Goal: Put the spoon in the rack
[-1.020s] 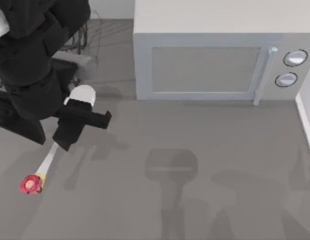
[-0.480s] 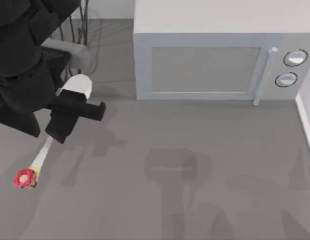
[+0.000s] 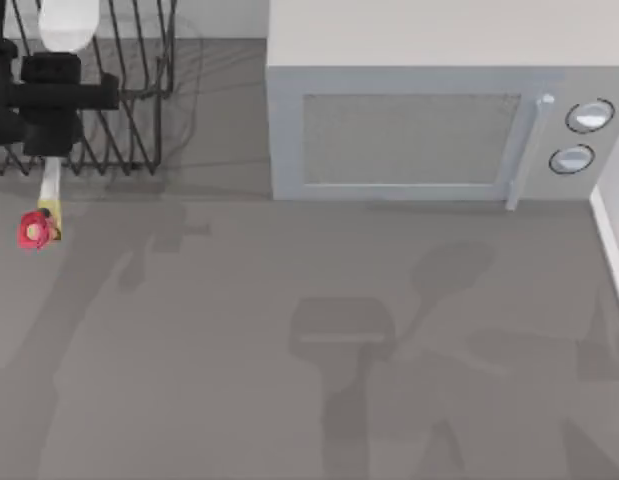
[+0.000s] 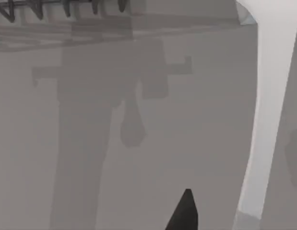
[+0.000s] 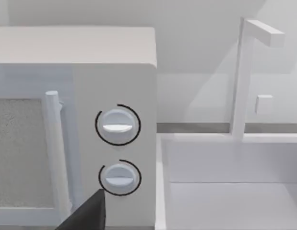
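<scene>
In the top view my left gripper (image 3: 51, 112) is at the far left back, shut on the middle of the white spoon (image 3: 49, 185). The spoon's oval bowl (image 3: 67, 24) lies over the black wire rack (image 3: 129, 90). Its red-and-yellow knob (image 3: 35, 230) hangs over the table just in front of the rack. The left wrist view has the rack's rods (image 4: 38, 6) along one edge, the gripper's shadow on the table, and one dark fingertip (image 4: 184, 216). A dark part of my right gripper (image 5: 86, 218) shows in the right wrist view, facing the microwave's knobs.
A grey microwave (image 3: 429, 110) stands at the back, right of the rack, door shut, with a handle (image 3: 524, 150) and two dials (image 3: 589, 116). A white sink basin (image 5: 230, 191) with a tap (image 5: 244, 76) lies right of the microwave. Arm shadows cross the grey table (image 3: 289, 380).
My left gripper has carried the spoon from the table's left front back and leftward, up to the rack. The spoon has turned so its bowl now lies over the rods.
</scene>
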You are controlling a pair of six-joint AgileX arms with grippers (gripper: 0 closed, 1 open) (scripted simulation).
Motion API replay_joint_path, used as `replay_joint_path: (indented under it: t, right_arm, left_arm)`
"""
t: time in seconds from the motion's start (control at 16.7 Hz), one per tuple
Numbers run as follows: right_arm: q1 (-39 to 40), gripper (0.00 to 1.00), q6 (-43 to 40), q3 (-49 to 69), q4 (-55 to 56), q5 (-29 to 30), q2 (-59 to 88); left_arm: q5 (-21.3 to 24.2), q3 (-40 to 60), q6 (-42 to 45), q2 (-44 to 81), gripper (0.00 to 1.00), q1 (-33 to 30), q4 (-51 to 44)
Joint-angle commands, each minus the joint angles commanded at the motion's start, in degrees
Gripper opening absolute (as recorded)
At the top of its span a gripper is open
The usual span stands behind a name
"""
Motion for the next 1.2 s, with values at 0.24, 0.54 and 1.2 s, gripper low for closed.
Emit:
replay_joint_path:
  t: [0.24,0.54,1.2]
  right_arm:
    - [0.0,1.0,0.0,0.0,0.0,0.0,0.0]
    - [0.0,1.0,0.0,0.0,0.0,0.0,0.0]
    - [0.0,1.0,0.0,0.0,0.0,0.0,0.0]
  left_arm:
    - [3.13,-6.13,3.43,-9.18,0.0,10.21,20.74]
    - [6.68,-12.52,7.14,-20.13,0.0,21.25,41.26]
    - [7.72,-14.37,8.38,-22.19,0.0,24.82,49.1]
